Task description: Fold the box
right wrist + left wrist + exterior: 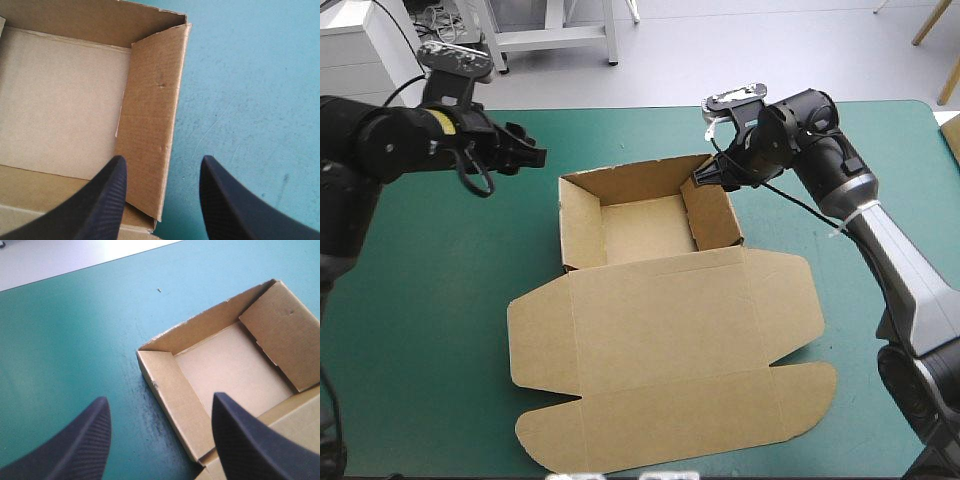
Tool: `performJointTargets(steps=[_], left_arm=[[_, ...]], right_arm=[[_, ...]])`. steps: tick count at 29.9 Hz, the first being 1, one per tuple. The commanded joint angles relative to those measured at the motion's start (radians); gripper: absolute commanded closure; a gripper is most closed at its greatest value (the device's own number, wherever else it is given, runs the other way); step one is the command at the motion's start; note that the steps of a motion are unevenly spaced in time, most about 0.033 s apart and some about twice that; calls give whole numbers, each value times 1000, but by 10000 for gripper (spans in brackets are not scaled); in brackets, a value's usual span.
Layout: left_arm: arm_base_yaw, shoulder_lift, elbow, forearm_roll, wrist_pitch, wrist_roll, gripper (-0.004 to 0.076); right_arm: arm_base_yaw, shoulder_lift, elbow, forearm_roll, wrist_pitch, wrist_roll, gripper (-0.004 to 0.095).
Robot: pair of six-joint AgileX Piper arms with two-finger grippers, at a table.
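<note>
The teal-green table cover is bearing the brown cardboard box at its middle, its long axis running far to near, with the tray opening upward at the far end and the lid lying flat nearward. The left gripper is hovering, fingers apart, beside the tray's left wall. The right gripper is doing likewise over its right wall.

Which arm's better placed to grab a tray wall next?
Right, probably: the right gripper hangs open at the right wall of the box, wall between its fingers. The left gripper, also open, sits apart off the far-left corner.
</note>
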Motion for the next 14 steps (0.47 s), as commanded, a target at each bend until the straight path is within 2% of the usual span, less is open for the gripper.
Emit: performJointTargets(steps=[1,5,7,10,14], left_arm=[[-5,-137,74,-14,23,8,306],[-5,-268,267,-7,23,16,307],[-5,-349,401,0,5,16,340],[-5,-457,584,0,-75,16,456],[-5,-619,855,-7,-206,16,680]], right_arm=[[-8,-31,-19,-22,-39,-9,479],[-8,3,-19,-47,-51,-9,479],[-8,27,-19,-60,-60,-9,479],[-8,67,-19,-62,-63,-9,479],[-8,124,-19,-62,-63,-9,479]])
